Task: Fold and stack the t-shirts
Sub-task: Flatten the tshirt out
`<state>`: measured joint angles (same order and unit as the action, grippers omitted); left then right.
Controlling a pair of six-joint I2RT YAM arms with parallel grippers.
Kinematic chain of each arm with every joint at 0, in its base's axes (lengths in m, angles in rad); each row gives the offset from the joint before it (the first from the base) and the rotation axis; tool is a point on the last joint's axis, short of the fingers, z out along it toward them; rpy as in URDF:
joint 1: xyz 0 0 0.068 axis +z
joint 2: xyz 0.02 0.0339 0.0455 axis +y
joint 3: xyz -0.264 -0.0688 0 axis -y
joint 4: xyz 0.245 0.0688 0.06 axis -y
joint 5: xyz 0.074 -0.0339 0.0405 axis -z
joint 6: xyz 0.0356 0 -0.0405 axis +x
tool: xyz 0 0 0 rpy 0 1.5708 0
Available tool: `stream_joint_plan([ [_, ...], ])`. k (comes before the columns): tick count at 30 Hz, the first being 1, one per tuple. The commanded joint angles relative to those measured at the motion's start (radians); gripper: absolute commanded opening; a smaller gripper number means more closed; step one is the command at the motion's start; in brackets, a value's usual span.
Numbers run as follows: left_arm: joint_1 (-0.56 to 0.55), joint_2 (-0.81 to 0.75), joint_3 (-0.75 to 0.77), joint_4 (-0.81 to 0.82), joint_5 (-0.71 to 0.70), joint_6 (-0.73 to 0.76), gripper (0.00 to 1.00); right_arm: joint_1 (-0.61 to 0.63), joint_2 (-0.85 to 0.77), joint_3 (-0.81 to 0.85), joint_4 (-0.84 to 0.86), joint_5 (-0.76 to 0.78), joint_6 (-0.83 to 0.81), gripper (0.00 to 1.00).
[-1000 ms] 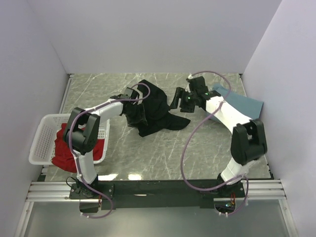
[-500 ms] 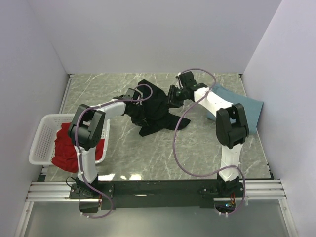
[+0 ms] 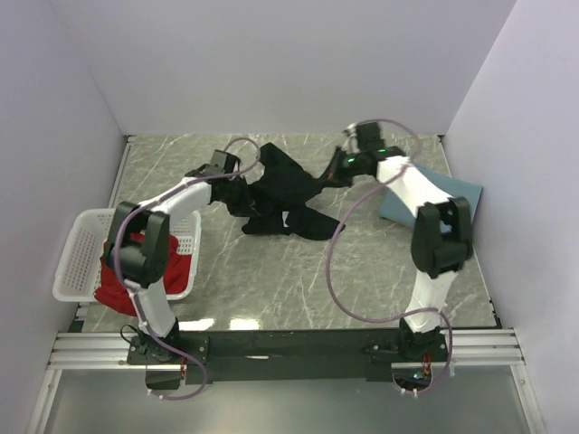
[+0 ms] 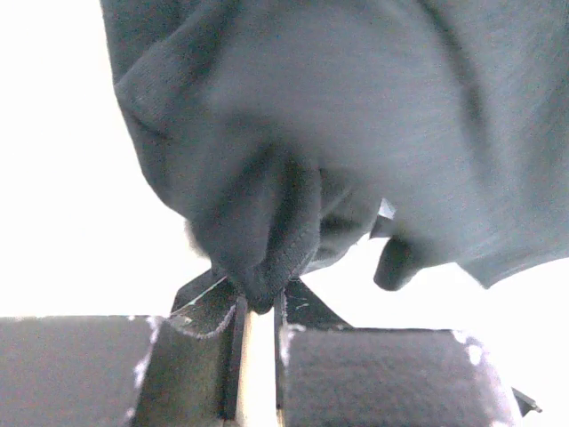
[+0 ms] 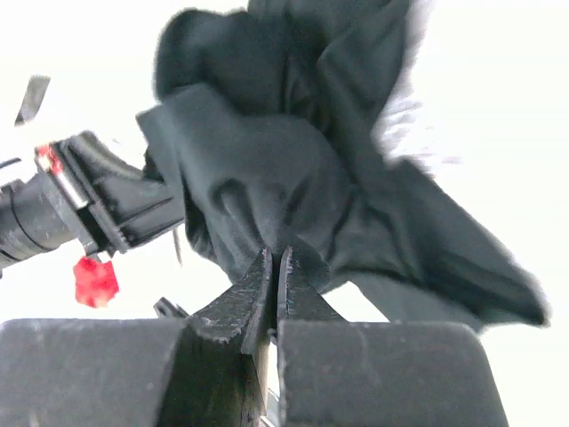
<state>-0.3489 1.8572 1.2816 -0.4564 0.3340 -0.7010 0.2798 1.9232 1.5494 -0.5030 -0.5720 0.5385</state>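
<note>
Toward the back of the table [image 3: 271,271], the left gripper [image 3: 241,183] and right gripper [image 3: 331,174] each pinch a fold of the crumpled black shirt [image 3: 285,194], apparently to spread it; next, pull apart evenly.

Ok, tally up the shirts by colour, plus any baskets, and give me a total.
black t-shirt: 1
red t-shirt: 1
dusty-blue t-shirt: 1
white basket: 1
Total: 4
</note>
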Motion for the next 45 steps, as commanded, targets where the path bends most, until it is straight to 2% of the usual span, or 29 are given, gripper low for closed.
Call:
stream_joint_plan([
  [1,0.022,-0.151,0.015,-0.014,-0.033,0.007,0.0,-0.109,-0.225,-0.002,-0.006,0.021,0.008,0.0],
  [6,0.077,-0.291,0.054,-0.097,-0.066,0.05,0.0,-0.238,-0.404,0.026,-0.089,0.076,-0.034,0.0],
  [12,0.194,-0.45,0.117,-0.171,0.009,0.103,0.0,-0.349,-0.631,0.058,-0.149,0.171,-0.072,0.0],
  [20,0.209,-0.599,0.182,-0.235,0.129,0.169,0.0,-0.352,-0.889,0.081,-0.144,0.28,-0.109,0.0],
  [24,0.211,-0.679,0.215,-0.284,0.163,0.185,0.0,-0.35,-1.044,0.086,-0.08,0.349,-0.103,0.0],
  [31,0.212,-0.713,0.387,-0.408,0.22,0.207,0.0,-0.35,-1.08,0.265,-0.054,0.515,-0.107,0.0],
  [36,0.212,-0.719,0.498,-0.478,0.279,0.202,0.0,-0.35,-1.093,0.319,-0.037,0.606,-0.091,0.0],
  [40,0.214,-0.695,0.461,-0.4,0.388,0.173,0.0,-0.352,-1.113,0.205,-0.026,0.667,-0.057,0.0],
  [44,0.214,-0.6,0.281,-0.211,0.441,0.17,0.0,-0.352,-1.11,-0.009,0.032,0.71,-0.055,0.0],
  [45,0.214,-0.526,0.266,-0.139,0.438,0.178,0.0,-0.352,-1.1,-0.061,0.058,0.728,-0.058,0.0],
])
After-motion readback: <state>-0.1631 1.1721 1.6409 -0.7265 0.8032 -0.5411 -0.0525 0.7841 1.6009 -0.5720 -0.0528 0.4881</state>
